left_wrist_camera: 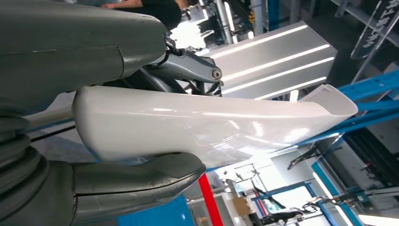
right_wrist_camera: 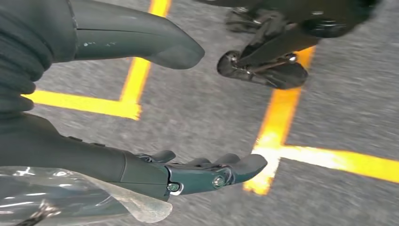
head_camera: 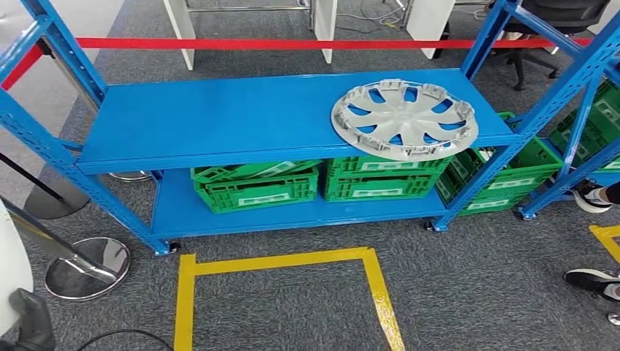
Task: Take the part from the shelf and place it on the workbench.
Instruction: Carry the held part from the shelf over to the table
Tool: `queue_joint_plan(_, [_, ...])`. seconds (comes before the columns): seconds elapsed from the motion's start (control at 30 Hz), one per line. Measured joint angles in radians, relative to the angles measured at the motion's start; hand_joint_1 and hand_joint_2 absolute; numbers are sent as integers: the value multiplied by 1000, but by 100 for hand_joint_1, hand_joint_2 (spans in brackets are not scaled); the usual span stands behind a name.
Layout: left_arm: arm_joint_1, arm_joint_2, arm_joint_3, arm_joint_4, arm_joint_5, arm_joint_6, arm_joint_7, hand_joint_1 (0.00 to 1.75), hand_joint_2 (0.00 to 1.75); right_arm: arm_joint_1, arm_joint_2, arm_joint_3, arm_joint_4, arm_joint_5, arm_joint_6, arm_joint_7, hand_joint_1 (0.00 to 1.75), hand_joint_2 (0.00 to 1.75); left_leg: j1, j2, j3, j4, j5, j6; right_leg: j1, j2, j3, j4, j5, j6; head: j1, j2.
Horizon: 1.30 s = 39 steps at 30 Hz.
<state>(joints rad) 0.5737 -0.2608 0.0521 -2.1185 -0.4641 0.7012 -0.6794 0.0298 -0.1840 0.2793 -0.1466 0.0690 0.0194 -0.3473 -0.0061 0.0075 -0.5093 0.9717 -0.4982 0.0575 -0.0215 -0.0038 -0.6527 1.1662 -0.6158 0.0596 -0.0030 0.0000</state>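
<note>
Left hand clamps glossy white curved plastic part; right hand empty, fingers apart. Grey spoked wheel cover remains on blue metal shelf, two o'clock. Workbench placement pending.

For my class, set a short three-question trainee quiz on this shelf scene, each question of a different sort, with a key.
1. True or false: the grey wheel cover lies on the top board of the blue shelf.
2. Multiple choice: what stands on the shelf's lower board? A) green crates B) red buckets C) cardboard boxes
3. Fill in: in the left wrist view, the left robot hand holds a glossy ____ part.

Key
1. True; it lies toward the right end of the board.
2. A; the green crates stand side by side there.
3. White. The right robot hand holds nothing, its fingers apart above the grey carpet.
</note>
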Motion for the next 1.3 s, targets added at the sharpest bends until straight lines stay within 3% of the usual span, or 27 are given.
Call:
queue_joint_plan(0.03, [2,-3,3,0,1,0,0,175,175,0,-1,0,1,5,4,12,0,175,-4,1,-15,2,12,3,1,0,-6,59,-27,0,2,0])
queue_joint_plan(0.07, [3,-6,5,0,1,0,0,175,175,0,-2,0,1,10,4,22,0,175,-9,2,-31,4,23,4,2,0,-4,101,-29,-1,3,0])
queue_joint_plan(0.1, [5,-9,7,-2,2,0,0,175,175,1,-3,1,2,16,0,26,0,175,-13,3,-48,8,34,6,4,0,12,113,-7,-4,3,0])
queue_joint_plan(0.13, [6,-11,9,-3,3,0,0,175,175,2,-4,3,2,25,-5,25,0,175,-16,3,-65,13,44,6,7,0,46,89,27,-8,3,0])
queue_joint_plan(0.17, [9,-13,10,-6,5,0,0,175,175,2,-5,6,2,34,-10,19,0,175,-18,2,-81,18,54,5,10,3,96,34,55,-15,4,0])
queue_joint_plan(0.2, [11,-15,12,-9,5,0,0,175,175,1,-9,10,2,44,-13,12,0,175,-21,0,-93,22,62,3,14,9,160,-46,63,-24,4,0])
queue_joint_plan(0.23, [13,-16,13,-12,5,0,0,175,175,0,-12,15,2,52,-12,4,0,175,-24,-2,-102,26,72,1,16,16,218,-131,54,-31,3,0])
queue_joint_plan(0.3, [16,-18,14,-17,0,0,0,175,175,2,-20,25,2,64,-7,-10,0,175,-25,-7,-111,28,93,-7,20,23,276,-235,26,-39,3,0])
queue_joint_plan(0.37, [22,-20,15,-22,-8,0,0,175,175,7,-22,35,2,72,-3,-21,0,175,-25,-15,-120,28,105,-16,18,10,264,-248,36,-43,3,0])
queue_joint_plan(0.4, [26,-21,16,-25,-12,0,0,175,175,9,-23,39,3,75,-1,-26,0,175,-24,-18,-127,39,87,-23,15,1,254,-249,45,-47,2,0])
queue_joint_plan(0.47, [31,-23,17,-28,-21,0,0,175,175,11,-24,47,4,80,1,-32,0,175,-14,-19,-147,118,-9,-41,10,-19,232,-249,66,-53,-4,0])
queue_joint_plan(0.5, [32,-23,18,-29,-27,0,0,175,175,12,-25,50,4,83,1,-34,0,175,-7,-18,-158,182,-64,-50,9,-27,219,-247,75,-55,-8,0])
queue_joint_plan(0.53, [32,-23,18,-29,-33,0,0,175,175,12,-25,54,4,87,1,-35,0,175,1,-17,-166,248,-101,-59,8,-38,206,-242,83,-54,-10,0])
queue_joint_plan(0.57, [32,-23,18,-29,-39,0,0,175,175,12,-25,58,4,91,2,-35,0,175,8,-17,-167,299,-112,-67,7,-48,192,-235,90,-53,-9,0])
queue_joint_plan(0.6, [32,-23,18,-29,-45,0,0,175,175,12,-25,62,4,96,2,-35,0,175,15,-15,-156,321,-98,-74,5,-59,179,-225,95,-49,-10,0])
queue_joint_plan(0.67, [32,-23,19,-29,-56,0,0,175,175,11,-25,70,4,104,2,-35,0,175,28,-1,-91,261,-40,-89,-2,-79,152,-202,101,-40,-10,0])
queue_joint_plan(0.73, [31,-24,19,-31,-65,0,0,175,175,12,-29,76,4,109,1,-35,0,175,30,35,-7,133,-20,-96,-5,-97,128,-178,105,-28,-13,0])
queue_joint_plan(0.8, [31,-25,20,-34,-73,0,0,175,175,12,-32,83,5,113,1,-36,0,175,24,53,24,64,-33,-87,-4,-112,115,-167,113,-12,-14,0])
queue_joint_plan(0.87, [32,-27,21,-38,-77,0,0,175,175,11,-34,87,6,117,-1,-36,0,175,22,36,15,49,-36,-69,-6,-121,104,-163,118,1,-13,0])
queue_joint_plan(0.93, [31,-30,22,-40,-79,0,0,175,175,10,-35,91,6,118,-1,-36,0,175,23,18,4,36,-31,-47,-10,-81,79,-127,81,7,-10,0])
queue_joint_plan(1.0, [31,-31,23,-42,-79,0,0,175,175,12,-35,95,7,118,-1,-37,0,175,18,1,-12,32,-17,-27,-8,-23,35,-15,5,5,-3,0])
queue_joint_plan(1.07, [31,-32,25,-42,-79,0,0,175,175,15,-35,97,8,118,-1,-36,0,175,6,-20,-30,34,-3,-16,0,-2,1,97,-43,-4,2,0])
queue_joint_plan(1.1, [31,-32,25,-42,-79,0,0,175,175,17,-35,98,8,118,-1,-36,0,175,1,-32,-37,35,4,-13,4,1,6,108,-41,-11,3,0])
queue_joint_plan(1.13, [31,-32,26,-42,-79,0,0,175,175,18,-35,99,8,118,-1,-36,0,175,-4,-45,-43,36,10,-12,9,5,31,76,-21,-19,3,0])
queue_joint_plan(1.17, [31,-33,26,-42,-79,0,0,175,175,19,-35,100,8,118,-1,-36,0,175,-8,-58,-48,37,15,-11,12,16,73,9,11,-28,3,0])
queue_joint_plan(1.23, [30,-33,27,-43,-79,0,0,175,175,19,-36,102,9,118,-1,-36,0,175,-13,-81,-59,42,26,-14,15,63,152,-126,51,-42,2,0])
queue_joint_plan(1.3, [30,-34,27,-44,-79,0,0,175,175,20,-37,102,9,118,-2,-37,0,175,-11,-103,-74,47,39,-21,16,91,179,-177,56,-45,2,0])
